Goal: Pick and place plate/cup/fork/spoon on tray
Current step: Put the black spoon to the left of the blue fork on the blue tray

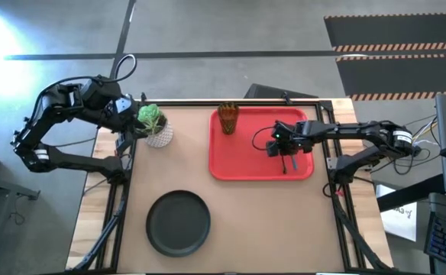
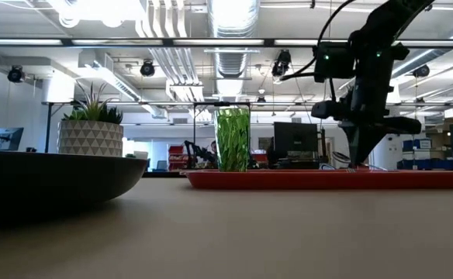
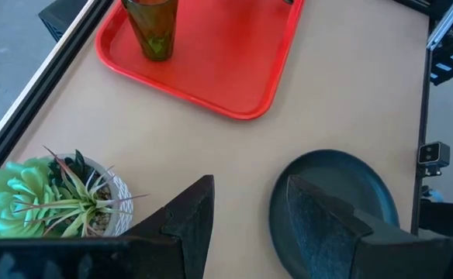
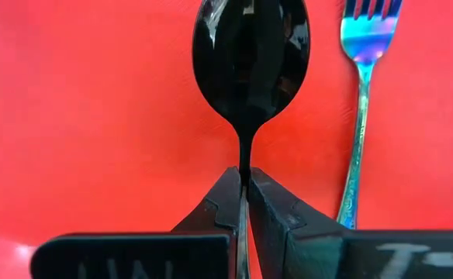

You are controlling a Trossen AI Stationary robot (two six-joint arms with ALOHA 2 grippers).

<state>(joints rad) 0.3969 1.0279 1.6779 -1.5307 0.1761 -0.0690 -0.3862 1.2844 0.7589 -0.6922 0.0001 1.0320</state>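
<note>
The right gripper (image 4: pixel 244 203) was seen over the right half of the large rectangular bright red plastic tray (image 1: pixel 242 164), its two dark fingers (image 4: pixel 219 203) pinched tight on the thin handle of the small glossy metal spoon (image 4: pixel 250 58), whose oval bowl pointed away from the wrist. The slim fork with iridescent blue metal tines (image 4: pixel 361 93) was found lying flat on the tray just beside the spoon. The small translucent olive-green cup (image 1: pixel 227 118) was seen standing upright in the far left corner of the tray. The round, flat, dark grey-black plate (image 1: pixel 178 222) was found on the bare tan table (image 1: pixel 269 221), near its front edge and well apart from the tray. The left gripper (image 3: pixel 246 221) was held with its jaws apart and nothing between them, above the table's far left corner, beside the white patterned pot with a green plant (image 1: pixel 156 126).
</note>
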